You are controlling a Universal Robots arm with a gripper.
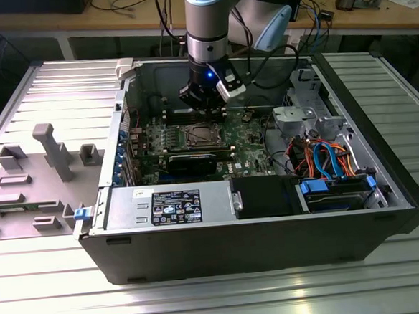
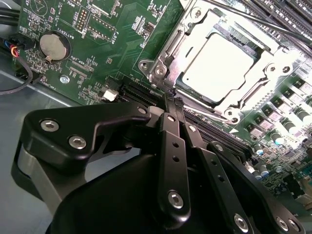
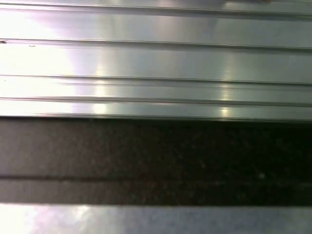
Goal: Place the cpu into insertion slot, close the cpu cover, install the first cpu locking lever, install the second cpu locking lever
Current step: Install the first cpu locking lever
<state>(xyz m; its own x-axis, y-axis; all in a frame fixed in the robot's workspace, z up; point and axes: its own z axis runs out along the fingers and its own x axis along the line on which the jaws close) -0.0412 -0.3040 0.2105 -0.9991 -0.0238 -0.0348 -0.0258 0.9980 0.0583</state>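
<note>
Already, the cpu is being shown seated in the insertion slot, with the cpu cover lying closed over it. The gripper, jaws pressed together and holding nothing, is being held just beside the socket's edge; the levers' state cannot be told.
</note>
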